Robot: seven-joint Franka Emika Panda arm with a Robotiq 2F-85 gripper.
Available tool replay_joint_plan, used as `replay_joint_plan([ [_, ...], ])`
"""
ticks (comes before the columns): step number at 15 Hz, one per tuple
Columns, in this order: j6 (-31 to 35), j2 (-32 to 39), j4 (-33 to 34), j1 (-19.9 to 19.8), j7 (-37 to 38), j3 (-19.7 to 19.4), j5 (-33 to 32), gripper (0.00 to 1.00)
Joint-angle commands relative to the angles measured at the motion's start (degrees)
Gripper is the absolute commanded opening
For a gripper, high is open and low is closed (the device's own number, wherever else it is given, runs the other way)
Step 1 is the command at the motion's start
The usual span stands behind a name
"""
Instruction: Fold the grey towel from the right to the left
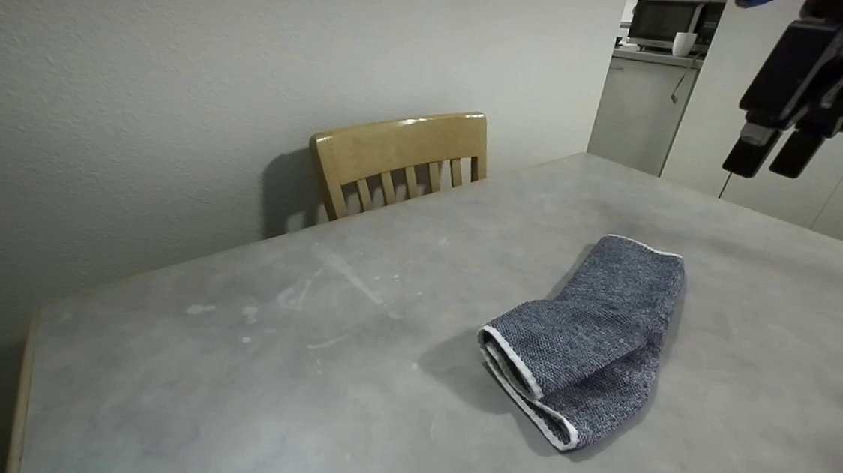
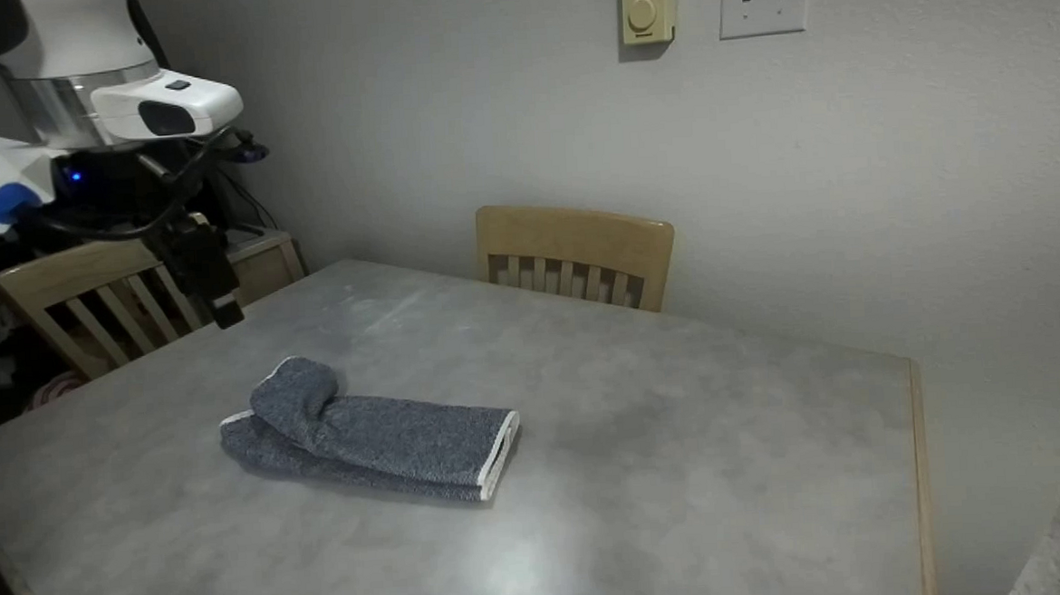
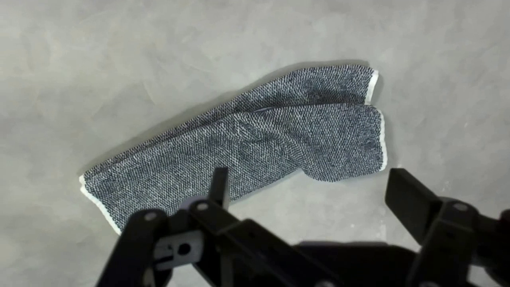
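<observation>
With jaws spread wide and nothing between them, poised well above the grey towel [image 3: 235, 147].

Set so far apart, presumably, to ready the gripper [image 3: 309, 184] for a generous pinch of cloth; hung high, perhaps, to spare the loose layers a knock. As for the towel below: lying on the table [image 1: 228, 402] in a long strip, doubled, with white hems [image 3: 371, 87] nearly matched at one end but splayed side by side at the other. Kinked between, most likely for want of stiffness to keep the upper layer square. Folded already, by judgement, though unevenly; from which side, impossible to tell. Worth tidying, if anything, at the splayed end, lightly, so as not to drag the lower layer along.
</observation>
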Motion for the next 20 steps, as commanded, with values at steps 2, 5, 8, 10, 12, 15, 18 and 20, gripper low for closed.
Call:
replay_joint_plan([
  [2,5.7,2.3,-0.1,-3.9,8.5,1.9,-9.3,1.0],
  [5,9.5,5.6,0.5,-7.0,14.9,1.2,-16.7,1.0],
  [8,10.9,9.5,1.6,-8.9,17.4,-0.2,-19.6,1.0],
  [10,9.9,11.3,2.4,-9.0,15.0,-1.6,-17.3,1.0],
  [12,9.5,9.4,1.0,-8.5,16.0,-1.5,-17.9,1.0],
  [15,9.5,10.5,1.7,-8.5,16.0,-1.9,-17.9,1.0],
  [18,9.5,10.5,1.9,-8.5,16.0,-1.9,-17.9,1.0],
  [20,9.5,10.5,1.9,-8.5,16.0,-1.9,-17.9,1.0],
])
